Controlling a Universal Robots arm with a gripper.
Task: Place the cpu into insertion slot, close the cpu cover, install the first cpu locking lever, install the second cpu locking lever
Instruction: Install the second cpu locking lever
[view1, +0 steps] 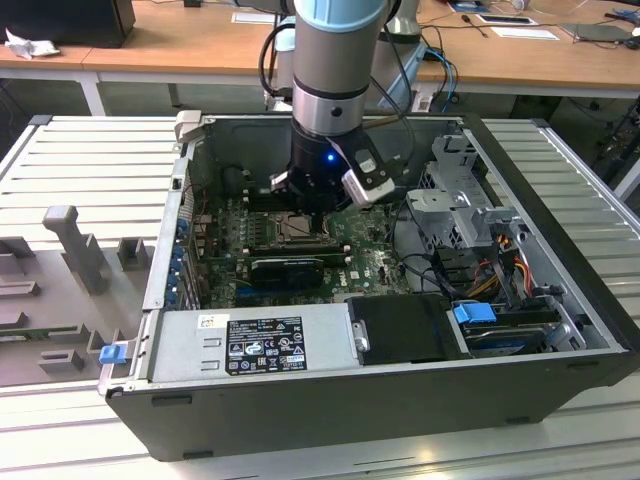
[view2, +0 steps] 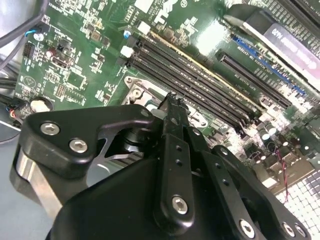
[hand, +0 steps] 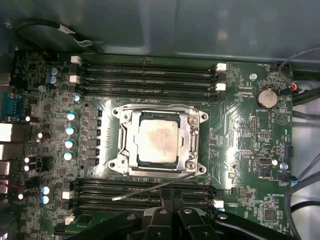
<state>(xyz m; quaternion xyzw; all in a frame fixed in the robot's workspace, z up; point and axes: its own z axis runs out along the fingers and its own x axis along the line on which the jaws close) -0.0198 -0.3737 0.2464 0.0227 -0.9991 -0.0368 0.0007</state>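
Observation:
The cpu (hand: 157, 140), a pale silvery-beige square, lies in the insertion slot (hand: 121, 116) on the green board. The silver cpu cover (hand: 192, 137) lies flat over it, framing its face. One thin locking lever (hand: 150, 189) angles loosely away from the socket's near side. In the first wrist view my gripper (hand: 172, 202) is shut and empty, close beside that lever. The second wrist view has the gripper (view2: 172, 102) hovering over a corner of the socket (view2: 137, 92). From the exterior view the gripper (view1: 318, 208) hangs just above the insertion slot (view1: 298, 228) inside the case.
Long black memory slots (hand: 150, 72) flank the socket on two sides. A black card (view1: 288, 268), the power supply (view1: 250, 345), a drive cage (view1: 470, 195) and loose cables (view1: 500, 250) crowd the open case (view1: 160, 250). A coin cell (hand: 266, 97) sits nearby.

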